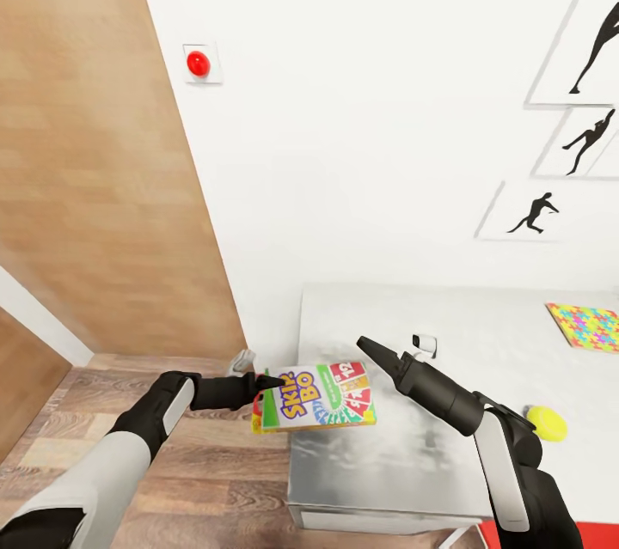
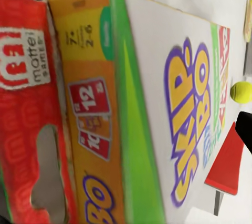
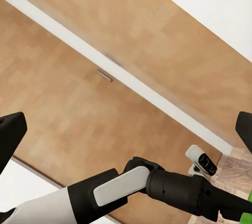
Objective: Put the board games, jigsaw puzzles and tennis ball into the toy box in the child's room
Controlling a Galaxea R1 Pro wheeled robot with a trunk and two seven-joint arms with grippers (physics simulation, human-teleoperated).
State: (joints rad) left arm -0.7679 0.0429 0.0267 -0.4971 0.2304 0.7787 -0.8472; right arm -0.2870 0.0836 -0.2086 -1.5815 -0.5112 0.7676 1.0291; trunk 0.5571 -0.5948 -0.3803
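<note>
The left gripper (image 1: pixel 258 387) clenched the Skip-Bo board game (image 1: pixel 318 396) level above the table's (image 1: pixel 481 334) near-left corner, apparently carrying it toward the toy box, while the right gripper (image 1: pixel 368 349) hung released, unladen.

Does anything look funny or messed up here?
Nothing is broken or spilled. The left gripper holds the Skip-Bo game box by one end, tilted in the air at the table's edge. The tennis ball and the jigsaw puzzle lie neatly on the table.
</note>
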